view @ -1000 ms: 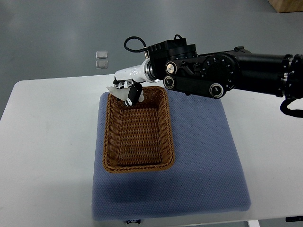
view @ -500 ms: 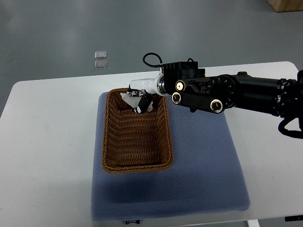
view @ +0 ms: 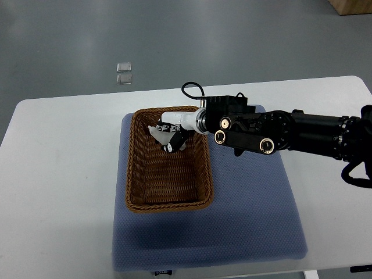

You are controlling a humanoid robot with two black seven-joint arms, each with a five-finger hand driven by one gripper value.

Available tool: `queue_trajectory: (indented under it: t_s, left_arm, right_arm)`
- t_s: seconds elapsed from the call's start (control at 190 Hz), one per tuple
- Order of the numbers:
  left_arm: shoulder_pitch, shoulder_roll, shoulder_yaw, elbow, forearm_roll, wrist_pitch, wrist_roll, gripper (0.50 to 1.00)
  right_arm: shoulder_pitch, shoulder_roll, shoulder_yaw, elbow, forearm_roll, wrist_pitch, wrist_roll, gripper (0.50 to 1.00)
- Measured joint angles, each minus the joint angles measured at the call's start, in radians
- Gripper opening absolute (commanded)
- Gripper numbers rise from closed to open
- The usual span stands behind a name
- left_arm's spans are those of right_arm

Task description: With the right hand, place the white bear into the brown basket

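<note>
The brown wicker basket [view: 139, 192] sits on a blue mat on the white table. My right arm reaches in from the right edge, and my right hand [view: 170, 135] hangs inside the basket's far end. Its fingers are curled around the small white bear [view: 158, 131], which shows only as a pale patch between the fingers, low over the basket floor. Whether the bear touches the floor is unclear. The left arm is out of view.
The blue mat [view: 250, 215] covers the middle of the white table [view: 58, 174]. Two small clear squares [view: 124, 72] lie on the grey floor beyond the table's far edge. A brown box corner [view: 351, 6] shows at the top right.
My right hand has carried the bear from above the basket's far left rim to the right and down into the far end of the basket. The arm has lowered and drawn nearer.
</note>
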Motion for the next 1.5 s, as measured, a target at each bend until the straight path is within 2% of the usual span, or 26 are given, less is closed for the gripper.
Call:
queue_trajectory:
  t_s: [0.226, 0.326, 0.337, 0.347, 0.363, 0.447, 0.579, 0.674, 0.853, 0.911, 1.3, 1.5]
  left_arm:
    - [0.0, 0.0, 0.001, 0.0, 0.0, 0.0, 0.0, 1.0]
    - [0.0, 0.0, 0.001, 0.0, 0.0, 0.0, 0.0, 1.0]
    - [0.0, 0.0, 0.001, 0.0, 0.0, 0.0, 0.0, 1.0]
    - [0.0, 0.0, 0.001, 0.0, 0.0, 0.0, 0.0, 1.0]
    - [0.0, 0.0, 0.001, 0.0, 0.0, 0.0, 0.0, 1.0]
    - [0.0, 0.0, 0.0, 0.0, 0.0, 0.0, 0.0, 1.0]
    - [0.0, 0.0, 0.0, 0.0, 0.0, 0.0, 0.0, 1.0]
    - [0.0, 0.0, 0.001, 0.0, 0.0, 0.0, 0.0, 1.0]
    - [0.0, 0.0, 0.001, 0.0, 0.0, 0.0, 0.0, 1.0]
    - [0.0, 0.0, 0.001, 0.0, 0.0, 0.0, 0.0, 1.0]
    - [0.0, 0.0, 0.001, 0.0, 0.001, 0.0, 0.0, 1.0]
    - [0.0, 0.0, 0.001, -0.001, 0.001, 0.0, 0.0, 1.0]
  right_arm:
    - [-0.023, 0.0, 0.011, 0.011, 0.001, 0.0, 0.015, 0.502]
    - [-0.027, 0.0, 0.016, 0.012, 0.001, 0.0, 0.018, 0.586]
    - [-0.027, 0.0, 0.016, 0.013, 0.001, 0.0, 0.018, 0.613]
    - [-0.028, 0.0, 0.016, 0.013, 0.001, 0.0, 0.019, 0.613]
    - [-0.03, 0.0, 0.016, 0.013, 0.001, 0.0, 0.019, 0.647]
    - [-0.034, 0.0, 0.017, 0.014, 0.001, 0.0, 0.021, 0.764]
    - [-0.035, 0.0, 0.018, 0.014, 0.001, 0.001, 0.021, 0.829]
    - [-0.035, 0.0, 0.019, 0.014, 0.001, 0.001, 0.024, 0.852]
    - [-0.028, 0.0, 0.037, 0.014, 0.001, 0.004, 0.025, 0.862]
    - [-0.023, 0.0, 0.06, 0.014, 0.0, 0.007, 0.025, 0.895]
    - [0.009, 0.0, 0.119, 0.009, 0.001, 0.019, 0.022, 0.895]
    - [0.051, 0.0, 0.23, 0.009, 0.039, 0.02, 0.023, 0.895]
